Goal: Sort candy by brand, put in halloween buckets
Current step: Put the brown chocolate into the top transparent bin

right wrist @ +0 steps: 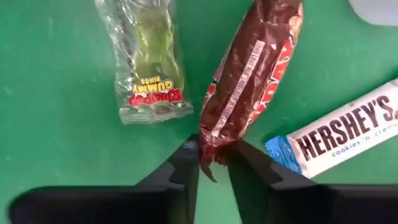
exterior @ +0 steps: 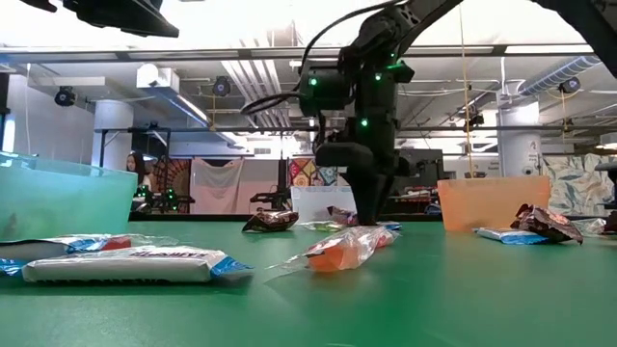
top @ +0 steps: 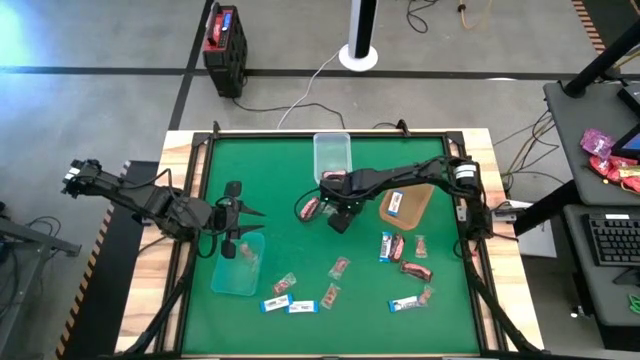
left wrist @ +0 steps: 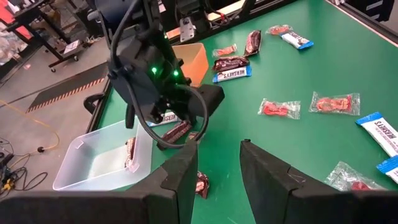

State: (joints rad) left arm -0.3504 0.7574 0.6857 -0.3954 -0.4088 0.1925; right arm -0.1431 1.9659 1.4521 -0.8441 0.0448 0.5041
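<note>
Your right gripper (right wrist: pixel 212 163) pinches the end of a dark red-brown candy bar (right wrist: pixel 249 81); only its wrist view shows that, the overhead one hides it.

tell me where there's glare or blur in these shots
Low view: the ceiling lights blow out to white behind the right gripper, and the near blue-and-white bar is soft. High view: a bright patch at the top left corner. Right wrist view: the gripper's fingers are blurred, the dark red candy wrapper glinting.
</note>
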